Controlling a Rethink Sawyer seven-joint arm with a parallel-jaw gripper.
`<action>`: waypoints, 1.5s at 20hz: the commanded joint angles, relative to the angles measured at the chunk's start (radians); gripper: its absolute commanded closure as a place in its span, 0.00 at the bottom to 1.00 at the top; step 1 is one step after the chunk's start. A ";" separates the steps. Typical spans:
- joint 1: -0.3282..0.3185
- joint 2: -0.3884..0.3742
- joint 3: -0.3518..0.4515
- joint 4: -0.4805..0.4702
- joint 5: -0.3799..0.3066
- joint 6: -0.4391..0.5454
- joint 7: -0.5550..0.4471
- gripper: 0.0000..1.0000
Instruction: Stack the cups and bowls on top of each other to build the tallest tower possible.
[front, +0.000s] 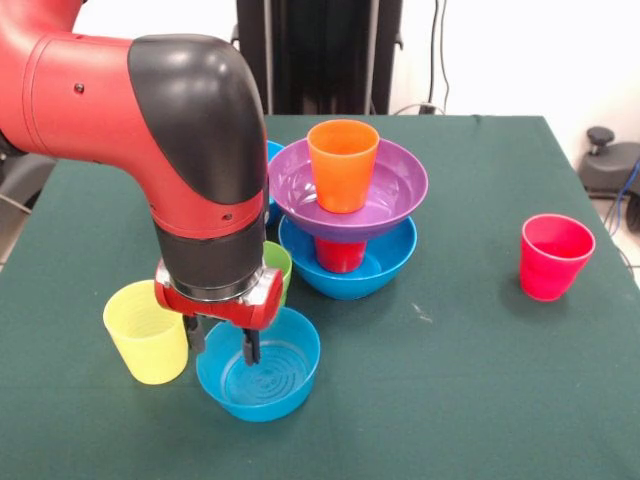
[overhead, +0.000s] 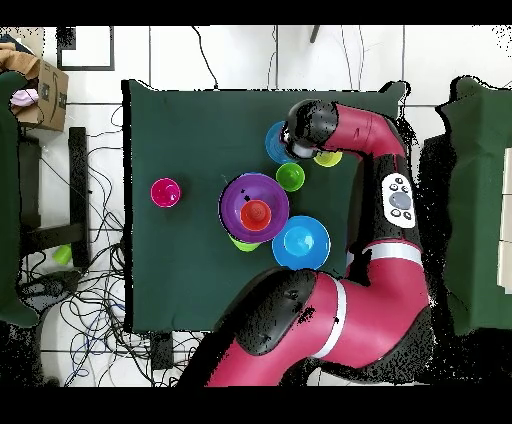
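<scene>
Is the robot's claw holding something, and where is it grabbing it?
It looks like the gripper is open astride the small blue bowl's rim, one finger inside, one outside; it is not holding anything.

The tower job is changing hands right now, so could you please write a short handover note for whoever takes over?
Gripper: down at the small blue bowl, fingers astride its rim; they are open.
Tower: large blue bowl, red cup, purple bowl, orange cup.
Loose: yellow cup, light green cup, pinkish-red cup.
Left: blue bowl onto the orange cup, then the rest.
</scene>
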 joint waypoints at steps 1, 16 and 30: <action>-0.008 0.033 0.077 0.070 -0.077 -0.067 -0.228 0.00; -0.032 -0.019 0.078 0.167 -0.076 -0.096 -0.226 0.00; -0.044 -0.043 0.079 0.229 -0.085 -0.123 -0.208 0.00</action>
